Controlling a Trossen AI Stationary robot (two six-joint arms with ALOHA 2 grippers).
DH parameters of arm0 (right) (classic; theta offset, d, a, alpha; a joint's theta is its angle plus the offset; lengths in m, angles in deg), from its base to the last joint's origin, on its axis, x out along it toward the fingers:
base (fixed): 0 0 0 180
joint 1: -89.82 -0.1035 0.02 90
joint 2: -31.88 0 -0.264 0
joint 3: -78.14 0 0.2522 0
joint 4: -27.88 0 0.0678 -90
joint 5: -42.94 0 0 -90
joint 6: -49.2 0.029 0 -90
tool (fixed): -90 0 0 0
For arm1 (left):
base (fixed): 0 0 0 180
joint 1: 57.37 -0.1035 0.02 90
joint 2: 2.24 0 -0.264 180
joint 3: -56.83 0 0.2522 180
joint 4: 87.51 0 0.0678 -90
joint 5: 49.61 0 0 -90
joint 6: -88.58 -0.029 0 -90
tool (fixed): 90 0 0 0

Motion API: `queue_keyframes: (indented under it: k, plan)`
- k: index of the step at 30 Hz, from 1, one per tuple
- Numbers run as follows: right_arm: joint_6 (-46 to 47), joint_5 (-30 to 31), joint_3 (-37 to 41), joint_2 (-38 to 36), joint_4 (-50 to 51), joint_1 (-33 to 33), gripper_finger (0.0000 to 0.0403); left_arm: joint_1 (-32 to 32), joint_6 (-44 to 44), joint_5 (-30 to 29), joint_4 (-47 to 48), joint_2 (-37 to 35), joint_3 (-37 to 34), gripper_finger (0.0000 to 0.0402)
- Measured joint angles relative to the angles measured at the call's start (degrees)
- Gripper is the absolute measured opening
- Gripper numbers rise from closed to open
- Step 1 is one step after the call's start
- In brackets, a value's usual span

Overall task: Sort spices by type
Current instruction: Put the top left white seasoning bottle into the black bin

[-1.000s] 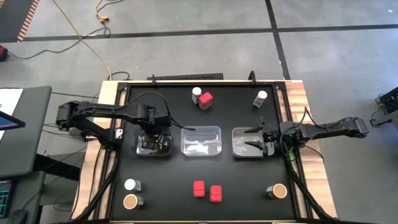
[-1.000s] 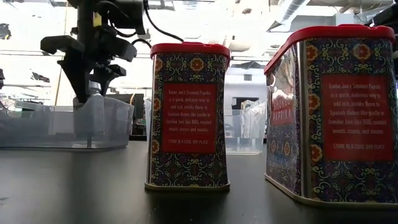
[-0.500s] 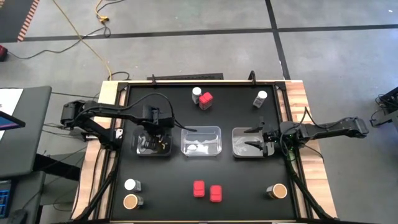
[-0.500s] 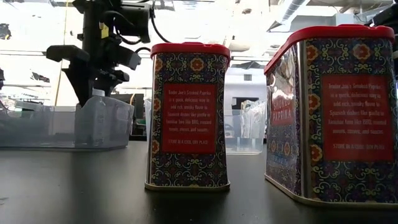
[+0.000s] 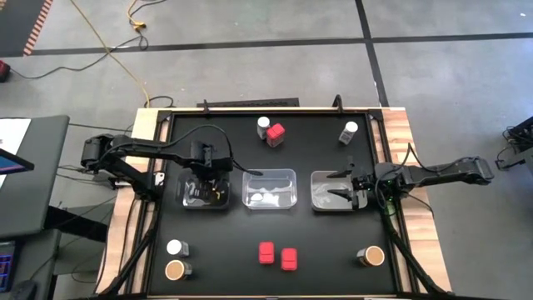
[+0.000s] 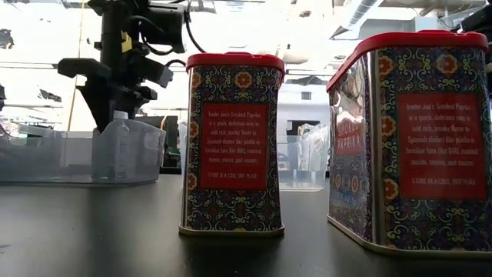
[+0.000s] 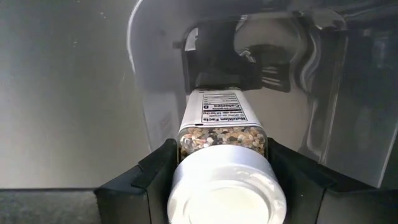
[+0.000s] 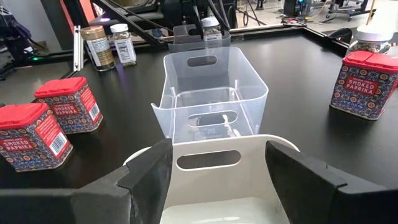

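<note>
High view: L gripper (image 5: 206, 177) clamps white-cap jar (image 7: 222, 134) inside left tray (image 5: 188, 200); R gripper (image 5: 343, 187) part-open.

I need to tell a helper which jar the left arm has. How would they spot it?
Three trays sit in a row mid-table; go to the left tray. The jar stands upright inside it, clamped in the left tool. It is the only white-capped jar inside a tray; the others stand on the bare table.
</note>
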Motion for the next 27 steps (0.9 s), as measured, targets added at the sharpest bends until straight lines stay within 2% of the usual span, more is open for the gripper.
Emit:
queue_keyframes:
  k: [17,27]
  plan:
    - [0.01,0.0,0.0,0.0,0.0,0.01,0.0286,0.0,1.44,-0.13,0.04,0.04,0.0,0.0211]
    - [0.01,0.0,0.0,0.01,0.0,0.02,0.0286,0.0,1.88,-0.21,0.0,0.21,-0.22,0.0242]
